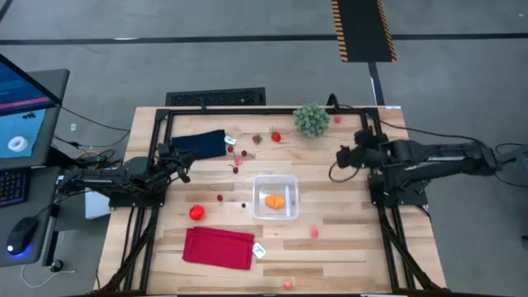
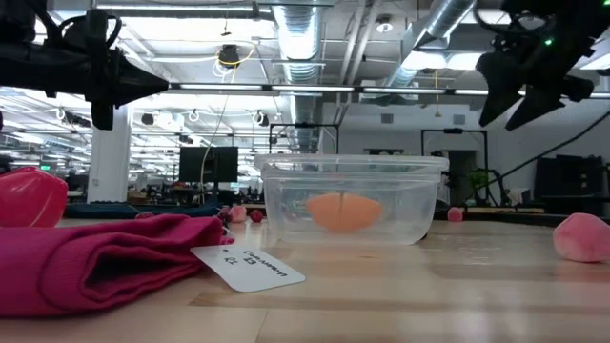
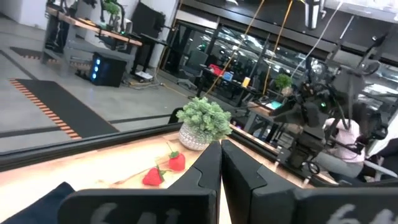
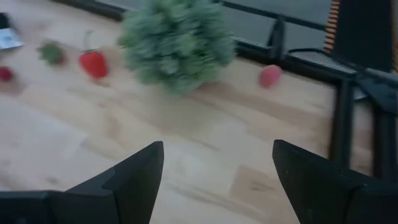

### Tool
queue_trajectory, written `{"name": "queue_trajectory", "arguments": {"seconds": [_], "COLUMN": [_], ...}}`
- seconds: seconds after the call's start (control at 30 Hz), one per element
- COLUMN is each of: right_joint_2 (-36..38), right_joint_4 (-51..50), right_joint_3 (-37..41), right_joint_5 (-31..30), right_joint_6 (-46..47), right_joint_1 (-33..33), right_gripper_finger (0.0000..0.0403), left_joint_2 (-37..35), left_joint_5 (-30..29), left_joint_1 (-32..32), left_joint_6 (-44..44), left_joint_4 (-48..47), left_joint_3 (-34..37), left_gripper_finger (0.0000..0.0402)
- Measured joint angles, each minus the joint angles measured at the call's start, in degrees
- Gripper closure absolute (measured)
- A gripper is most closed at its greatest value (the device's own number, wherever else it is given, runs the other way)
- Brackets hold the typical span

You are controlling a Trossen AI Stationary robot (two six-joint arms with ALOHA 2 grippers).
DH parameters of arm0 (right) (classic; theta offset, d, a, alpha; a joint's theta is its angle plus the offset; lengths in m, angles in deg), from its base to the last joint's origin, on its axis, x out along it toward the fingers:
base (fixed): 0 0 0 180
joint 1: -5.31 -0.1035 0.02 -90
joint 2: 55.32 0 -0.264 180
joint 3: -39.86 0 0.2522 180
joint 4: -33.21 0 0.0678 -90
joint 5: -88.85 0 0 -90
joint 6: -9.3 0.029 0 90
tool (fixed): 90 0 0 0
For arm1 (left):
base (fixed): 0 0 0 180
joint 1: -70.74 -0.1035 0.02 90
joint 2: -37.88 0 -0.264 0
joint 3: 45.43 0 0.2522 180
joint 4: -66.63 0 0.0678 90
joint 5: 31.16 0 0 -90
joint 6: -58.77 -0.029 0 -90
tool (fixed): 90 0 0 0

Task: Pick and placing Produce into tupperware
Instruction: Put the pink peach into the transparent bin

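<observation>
- The right gripper [image 1: 341, 157] hangs above the wood-plank table [image 1: 346, 247] with its two dark fingers spread wide and nothing between them. Just ahead of it sits the green spiky plant ball [image 4: 177, 43].
- Beyond that plant from the right gripper lie a small red toy strawberry [image 4: 93, 63] and, off to the other side by the table's black frame, a small pink toy fruit [image 4: 270, 75].
- The small clear squarish plastic container [image 1: 275, 198] stands well apart from the right gripper, nearer the table's middle. One orange toy piece [image 1: 275, 200] already lies inside it.
- The left gripper [image 1: 183, 171] waits at its own edge of the table, fingers pressed together and holding nothing, just beside a navy cloth [image 1: 200, 144].
- Most of the produce looks still out on the table, so I'd judge the job barely begun.
- Risk: reaching past the plant for the strawberry could knock the plant over or roll the fruit away.
- Risk: the pieces are tiny and round, so wide fingers closing off-centre may squirt one aside.
- Risk: the light container could slide if a finger clips its rim.
- A white tag [image 2: 244, 266] lies by the folded red cloth [image 2: 95, 257]. Its print is too small for me to read.
</observation>
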Motion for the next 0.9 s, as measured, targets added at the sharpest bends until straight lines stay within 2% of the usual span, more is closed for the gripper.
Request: {"name": "queue_trajectory", "arguments": {"seconds": [0.1,0.23,0.3,0.4,0.6,0.7,0.9], "right_joint_2": [0.6,0.55,0.32,-1.09,-4.56,-6.52,-10.95], "right_joint_4": [-0.07,-0.02,0.32,6.16,15.73,16.61,14.92], "right_joint_3": [-0.35,-0.82,-0.82,-0.79,-0.81,-0.82,-0.82], "right_joint_5": [1.6,6.24,6.23,6.41,15.83,16.74,17.34], "right_joint_6": [-5.49,-5.95,-6.04,-11.88,-21.02,-25.4,-26.19], "right_joint_1": [6.44,11.55,12.17,12.73,16.46,18.25,21.65], "right_gripper_finger": [0.0076,0.0076,0.0076,0.0076,0.0076,0.0076,0.0076], "left_joint_2": [0.0,0.01,0.0,0.01,-0.01,0.0,-0.01], "left_joint_5": [0.01,0.01,0.03,0.05,0.05,0.2,0.53], "left_joint_1": [0.0,0.01,0.0,0.0,0.0,0.0,0.02], "left_joint_6": [0.0,0.02,0.04,0.07,0.5,0.52,0.52], "left_joint_4": [0.03,-0.14,-0.36,-0.37,-0.39,-0.55,-0.54], "left_joint_3": [-0.01,0.0,-0.01,0.0,0.0,0.0,-0.02], "left_gripper_finger": [0.0401,0.0401,0.0401,0.0401,0.0401,0.0401,0.0401]}}
